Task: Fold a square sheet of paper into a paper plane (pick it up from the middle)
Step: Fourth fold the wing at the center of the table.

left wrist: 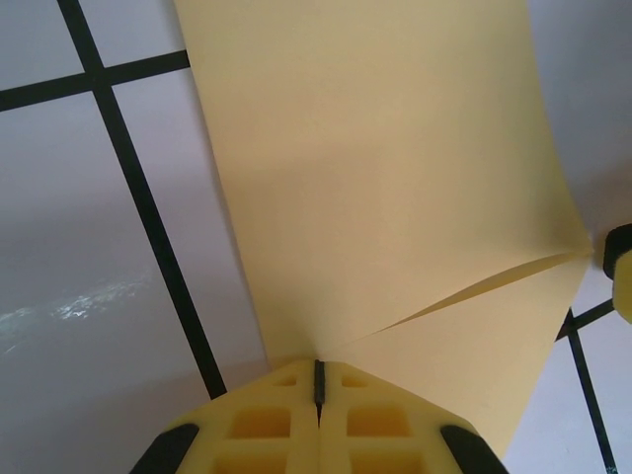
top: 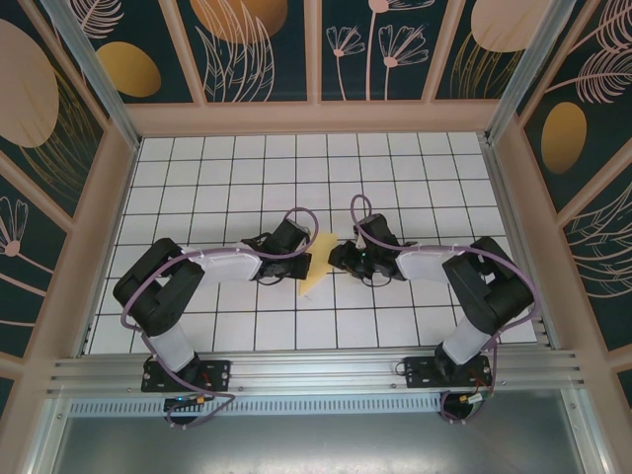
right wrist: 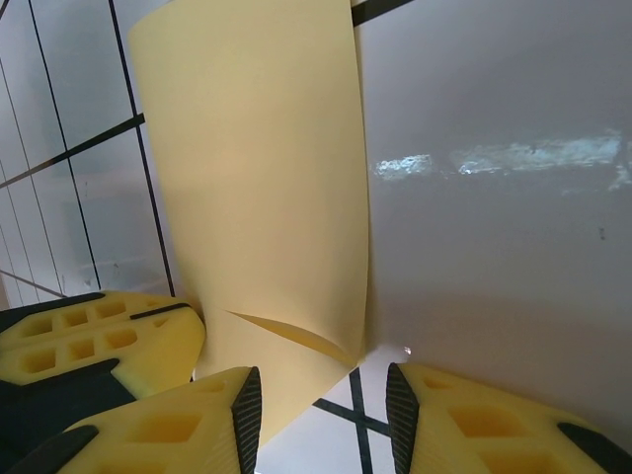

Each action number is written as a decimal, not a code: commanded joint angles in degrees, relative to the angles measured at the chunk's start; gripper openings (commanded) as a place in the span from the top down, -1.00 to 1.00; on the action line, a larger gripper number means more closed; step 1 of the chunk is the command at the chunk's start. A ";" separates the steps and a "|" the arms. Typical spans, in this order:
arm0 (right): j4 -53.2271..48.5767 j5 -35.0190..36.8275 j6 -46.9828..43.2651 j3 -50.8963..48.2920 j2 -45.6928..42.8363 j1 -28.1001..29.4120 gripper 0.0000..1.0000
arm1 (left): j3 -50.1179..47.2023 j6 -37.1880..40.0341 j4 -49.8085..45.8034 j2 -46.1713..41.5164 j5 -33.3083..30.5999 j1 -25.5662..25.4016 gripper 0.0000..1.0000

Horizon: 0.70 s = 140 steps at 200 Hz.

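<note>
The pale-yellow square sheet of paper [top: 317,267] is folded over on itself and lies between my two grippers at mid-table. Whether it has the shape of the paper plane, I cannot tell. My left gripper [left wrist: 318,380] is shut on one edge of the sheet [left wrist: 395,178], and a loose flap runs off to the right. My right gripper [right wrist: 324,410] stands open, with a folded corner of the sheet [right wrist: 267,178] reaching down between its jaws, close to the left pad [right wrist: 247,410]. In the top view the left gripper [top: 300,259] and the right gripper [top: 341,259] face each other across the paper.
The white table [top: 415,178] is ruled with black grid lines and boxed in by wooden rails and patterned walls [top: 69,148]. The left gripper's yellow fingers [right wrist: 89,341] sit close beside the right gripper.
</note>
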 commanded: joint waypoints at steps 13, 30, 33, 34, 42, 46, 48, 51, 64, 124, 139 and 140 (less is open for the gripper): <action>3.09 -1.53 0.88 1.55 1.44 0.53 0.17 | -2.16 0.89 -1.36 1.12 -0.66 0.14 0.95; 3.55 -2.04 0.83 1.90 1.76 0.48 0.18 | -2.42 0.80 -1.05 0.95 -0.59 0.17 0.95; 3.53 -2.09 0.84 1.97 1.84 0.53 0.17 | -2.42 0.74 -1.09 0.95 -0.50 0.11 0.95; 3.53 -2.10 0.84 2.04 1.92 0.49 0.18 | -2.42 0.73 -1.10 0.96 -0.49 0.10 0.95; 3.53 -2.27 0.79 2.25 2.23 0.54 0.18 | -2.42 0.73 -1.01 0.91 -0.48 0.16 0.95; 3.58 -2.40 0.75 2.47 2.37 0.54 0.18 | -2.43 0.75 -0.97 0.93 -0.39 0.19 0.95; 3.59 -2.49 0.70 2.46 2.43 0.54 0.18 | -2.43 0.65 -0.97 0.97 -0.39 0.16 0.95; 3.54 -2.54 0.68 2.63 2.48 0.50 0.18 | -2.43 0.64 -0.94 0.92 -0.39 0.18 0.95; 3.65 -2.40 0.87 2.80 2.57 0.54 0.20 | -2.34 0.66 -0.98 0.98 -0.25 0.11 0.95; 3.80 -2.81 0.66 2.66 1.78 0.53 0.25 | -2.60 0.62 -0.84 0.94 -0.11 0.11 0.95; 3.86 -2.47 1.07 2.54 1.79 0.45 0.23 | -2.52 0.45 -0.81 0.81 -0.06 0.23 0.95; 3.87 -2.47 1.08 2.50 1.76 0.45 0.23 | -2.52 0.45 -0.78 0.80 -0.09 0.20 0.95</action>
